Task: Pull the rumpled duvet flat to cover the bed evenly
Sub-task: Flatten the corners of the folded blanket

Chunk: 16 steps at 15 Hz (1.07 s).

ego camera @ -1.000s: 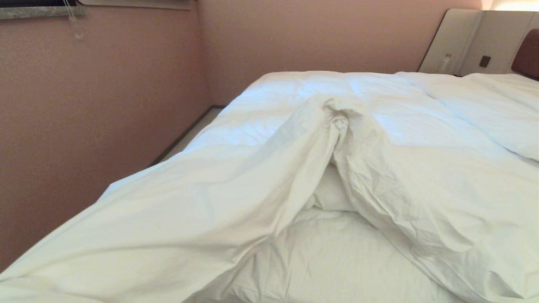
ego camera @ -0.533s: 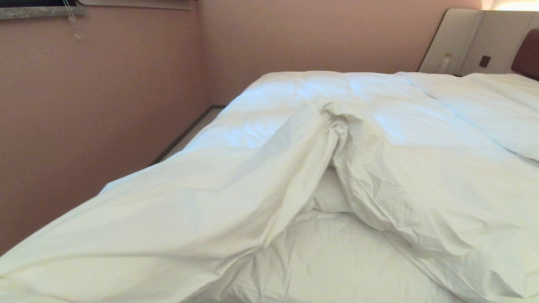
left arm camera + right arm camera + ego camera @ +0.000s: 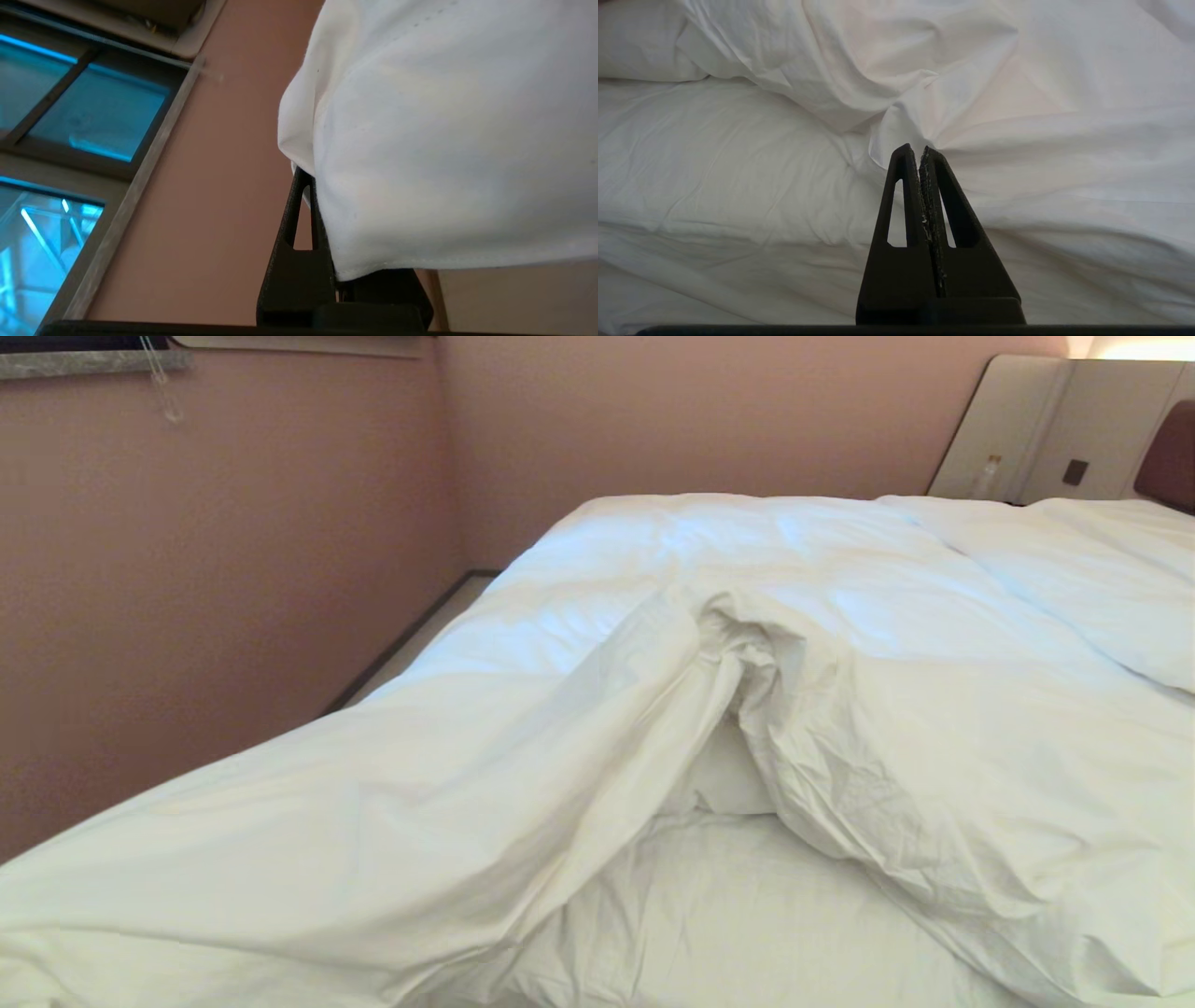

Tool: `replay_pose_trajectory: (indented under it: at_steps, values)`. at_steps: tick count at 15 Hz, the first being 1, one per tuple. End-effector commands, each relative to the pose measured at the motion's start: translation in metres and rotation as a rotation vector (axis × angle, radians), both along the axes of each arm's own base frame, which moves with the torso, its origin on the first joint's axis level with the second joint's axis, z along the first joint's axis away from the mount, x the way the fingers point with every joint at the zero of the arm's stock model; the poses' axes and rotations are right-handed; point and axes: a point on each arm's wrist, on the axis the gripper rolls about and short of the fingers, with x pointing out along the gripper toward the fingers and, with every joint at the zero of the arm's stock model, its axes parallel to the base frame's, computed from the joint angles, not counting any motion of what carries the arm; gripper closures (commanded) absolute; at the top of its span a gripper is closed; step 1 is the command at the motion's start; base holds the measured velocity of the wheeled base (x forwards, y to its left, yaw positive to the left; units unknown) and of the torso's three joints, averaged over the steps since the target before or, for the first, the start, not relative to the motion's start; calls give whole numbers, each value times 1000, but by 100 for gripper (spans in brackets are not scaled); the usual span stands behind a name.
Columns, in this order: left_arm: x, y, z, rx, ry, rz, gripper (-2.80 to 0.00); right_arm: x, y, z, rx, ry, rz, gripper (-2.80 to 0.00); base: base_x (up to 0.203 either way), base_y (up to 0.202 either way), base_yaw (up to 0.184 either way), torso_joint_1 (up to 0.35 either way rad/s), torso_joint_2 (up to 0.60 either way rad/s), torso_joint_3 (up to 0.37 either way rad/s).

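Observation:
The white duvet (image 3: 934, 709) lies rumpled over the bed (image 3: 738, 915), bunched into a knot near the middle (image 3: 747, 635). One long fold (image 3: 420, 803) is stretched from that knot toward the near left. Bare wrinkled sheet shows under the fold at the near edge. In the left wrist view my left gripper (image 3: 312, 179) is shut on the duvet's hemmed edge (image 3: 420, 163), held up in front of the wall; the cloth hides one finger. My right gripper (image 3: 920, 148) is shut and empty, hanging just over the duvet (image 3: 887, 70). Neither gripper appears in the head view.
A pink wall (image 3: 233, 569) runs along the bed's left side, with a narrow strip of floor (image 3: 425, 630) between them. A window (image 3: 70, 116) sits high on that wall. A pillow (image 3: 1111, 579), brown headboard (image 3: 1167, 453) and a bottle (image 3: 988, 476) are at the far right.
The stretched fold has been drawn further out to the left and risen higher against the wall. The knot in the middle has shifted left and spread wider.

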Motion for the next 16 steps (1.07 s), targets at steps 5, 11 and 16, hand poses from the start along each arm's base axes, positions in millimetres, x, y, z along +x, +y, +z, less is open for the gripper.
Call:
replay_pose_trajectory:
  at_steps: [5,11,16]
  values:
    - [2,1,-6,66,54,93,0,0,0,0,0,0,2,0,0,0,0,0,0,0]
    - [6,1,-22,133,115,156,0,0,0,0,0,-1,2,0,0,0,0,0,0,0]
    - [6,1,-21,124,100,144,-280,0,0,0,0,-1,0,0,0,0,0,0,0,0]
